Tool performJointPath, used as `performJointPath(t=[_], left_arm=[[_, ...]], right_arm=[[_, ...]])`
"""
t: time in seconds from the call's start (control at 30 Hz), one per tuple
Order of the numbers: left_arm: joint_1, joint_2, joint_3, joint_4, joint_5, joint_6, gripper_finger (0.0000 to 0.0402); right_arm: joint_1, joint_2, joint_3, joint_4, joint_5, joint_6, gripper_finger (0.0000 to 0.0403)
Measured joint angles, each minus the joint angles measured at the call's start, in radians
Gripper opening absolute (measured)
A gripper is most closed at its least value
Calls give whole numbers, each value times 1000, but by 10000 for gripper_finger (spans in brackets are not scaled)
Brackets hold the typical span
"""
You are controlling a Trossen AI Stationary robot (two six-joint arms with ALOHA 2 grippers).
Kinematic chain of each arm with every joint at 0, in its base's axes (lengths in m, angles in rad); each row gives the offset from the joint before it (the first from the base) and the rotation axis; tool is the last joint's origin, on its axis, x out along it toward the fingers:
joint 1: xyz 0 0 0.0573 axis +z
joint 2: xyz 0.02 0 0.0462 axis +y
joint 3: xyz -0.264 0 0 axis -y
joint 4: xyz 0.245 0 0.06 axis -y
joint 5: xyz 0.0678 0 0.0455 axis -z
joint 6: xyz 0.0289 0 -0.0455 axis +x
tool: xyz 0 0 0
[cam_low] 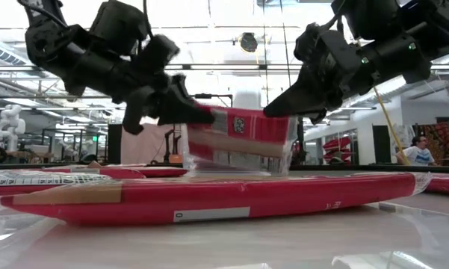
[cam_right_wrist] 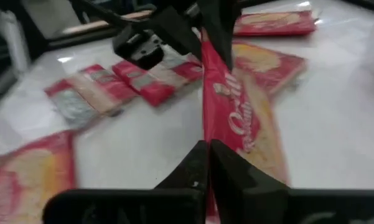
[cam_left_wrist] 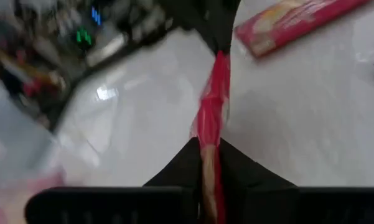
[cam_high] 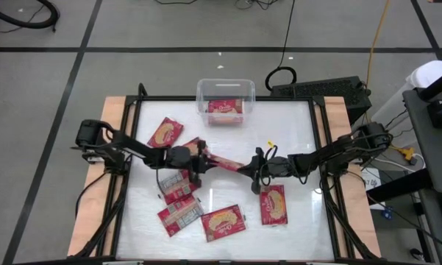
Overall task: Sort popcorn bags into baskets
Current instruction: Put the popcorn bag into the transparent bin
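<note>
Across the middle of the high view, both arms are meeting over the white table (cam_high: 294,125), sharing one popcorn bag (cam_high: 224,163) held edge-up between them. From the left of the frame, the left gripper (cam_high: 200,163) is pinching the bag's left end, its fingers (cam_left_wrist: 180,171) closing narrowly on the red edge. Left of centre and toward the bottom, loose popcorn bags are lying flat: one at upper left (cam_high: 165,132), label-up packets (cam_high: 180,214) below the left gripper, and a picture-up packet (cam_high: 223,222) at bottom centre. At top centre, the clear basket (cam_high: 203,94) is sitting at the table's far edge with one red packet (cam_high: 226,110) inside. Right of centre, the right gripper (cam_high: 254,170) is clamping the shared bag's other end, jaws nearly together, and another packet (cam_high: 273,204) is lying just below it.
</note>
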Motion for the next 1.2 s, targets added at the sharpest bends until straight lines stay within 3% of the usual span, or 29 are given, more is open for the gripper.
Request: performJointPath(t=[0.27,0.5,0.87,1.07,1.2], left_arm=[[-12,-81,0,-99,-5,445,18],[-56,-167,2,-91,78,725,34],[-70,-182,49,-94,162,848,18],[-111,-182,136,-205,212,991,38],[-139,-181,191,-327,211,1040,22]], right_arm=[[-50,-35,0,5,-231,153,89],[-96,-80,13,-1,-284,228,165],[-215,-180,106,-71,-294,217,235],[-270,-132,273,-357,-453,187,259],[-295,-101,328,-397,-594,138,271]])
